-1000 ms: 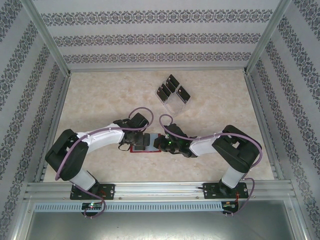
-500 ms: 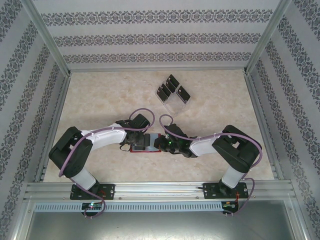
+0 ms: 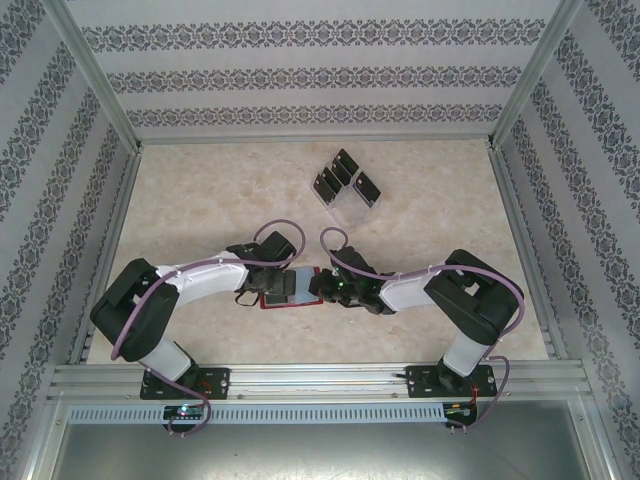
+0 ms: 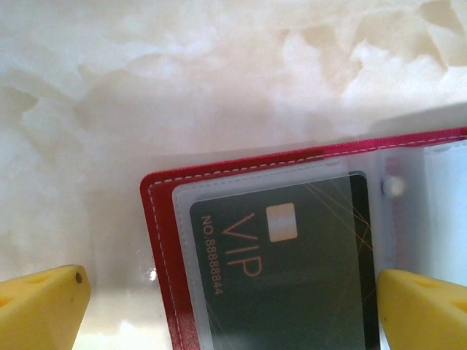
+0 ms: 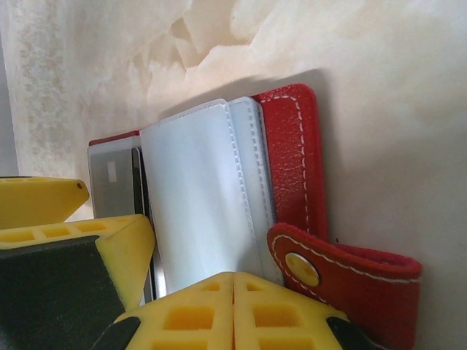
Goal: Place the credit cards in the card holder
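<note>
The red card holder (image 3: 268,300) lies open on the table between my two grippers. In the left wrist view, its red cover (image 4: 157,240) frames a clear sleeve with a black VIP credit card (image 4: 292,277) inside. My left gripper (image 4: 233,310) is open, one yellow finger on either side of that half of the holder. My right gripper (image 5: 233,281) is shut, its tips against the clear sleeves (image 5: 197,197) beside the snap tab (image 5: 343,277). Whether it pinches a sleeve is not clear. Other black credit cards (image 3: 345,172) stand far back in a clear rack.
The clear plastic rack (image 3: 352,208) stands mid-table towards the back. Patterned walls and metal rails (image 3: 110,210) enclose the marbled tabletop (image 3: 200,190). Both arms meet low at the holder near the front edge.
My left gripper and the holder have stayed nearly in place. My right gripper has closed the last bit over the sleeves.
</note>
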Controlling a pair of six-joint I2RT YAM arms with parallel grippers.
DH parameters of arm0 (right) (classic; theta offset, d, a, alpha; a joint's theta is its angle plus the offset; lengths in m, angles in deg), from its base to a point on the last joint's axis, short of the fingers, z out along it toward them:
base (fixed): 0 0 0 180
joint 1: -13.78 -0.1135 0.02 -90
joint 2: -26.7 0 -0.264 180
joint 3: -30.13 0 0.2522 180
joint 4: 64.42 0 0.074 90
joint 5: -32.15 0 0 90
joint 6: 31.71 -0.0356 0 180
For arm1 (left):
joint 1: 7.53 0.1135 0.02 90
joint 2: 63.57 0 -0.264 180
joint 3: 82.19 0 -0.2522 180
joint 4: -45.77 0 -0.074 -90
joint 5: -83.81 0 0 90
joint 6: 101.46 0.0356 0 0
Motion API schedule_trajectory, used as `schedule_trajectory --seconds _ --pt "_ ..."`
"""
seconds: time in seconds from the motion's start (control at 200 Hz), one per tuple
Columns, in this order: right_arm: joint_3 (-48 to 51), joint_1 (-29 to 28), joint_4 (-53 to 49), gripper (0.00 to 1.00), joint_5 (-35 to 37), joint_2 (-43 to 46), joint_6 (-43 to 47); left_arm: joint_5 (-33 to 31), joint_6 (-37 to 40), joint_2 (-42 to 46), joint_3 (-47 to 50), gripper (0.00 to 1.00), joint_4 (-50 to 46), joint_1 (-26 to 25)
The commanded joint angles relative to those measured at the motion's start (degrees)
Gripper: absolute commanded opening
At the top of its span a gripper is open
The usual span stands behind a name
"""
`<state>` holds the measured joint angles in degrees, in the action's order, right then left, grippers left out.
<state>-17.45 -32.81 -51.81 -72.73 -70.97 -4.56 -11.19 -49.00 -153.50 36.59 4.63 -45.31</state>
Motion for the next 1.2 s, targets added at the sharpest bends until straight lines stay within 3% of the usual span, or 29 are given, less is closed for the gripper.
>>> schedule_trajectory --seconds 0.0,0.185,0.395,0.675,0.929,1.194 --pt "0.8 1.0 -4.2 0.1 1.9 -1.0 -0.1 -2.3 -0.2 1.3 0.8 1.0 -2.2 0.7" --pt "-1.3 1.0 -6.2 0.14 0.7 1.1 2.0 -1.9 0.8 1.5 -1.4 1.0 -2.1 0.8" --pt "-5.4 1.1 -11.7 0.32 -1.1 7.4 7.1 0.2 0.4 6.0 -3.1 1.0 -2.3 3.2" --pt "-14.2 1.1 -37.9 0.43 8.4 16.9 18.9 6.8 -2.1 14.4 4.2 1.0 1.5 8.2" --pt "-22.7 -1.6 -52.6 0.57 16.7 9.9 27.3 19.0 -5.0 16.5 11.9 1.0 11.6 13.7" --pt "-29.0 -7.0 -56.7 0.61 25.4 -0.2 29.1 20.3 -7.3 17.0 14.1 1.0 15.4 14.8"
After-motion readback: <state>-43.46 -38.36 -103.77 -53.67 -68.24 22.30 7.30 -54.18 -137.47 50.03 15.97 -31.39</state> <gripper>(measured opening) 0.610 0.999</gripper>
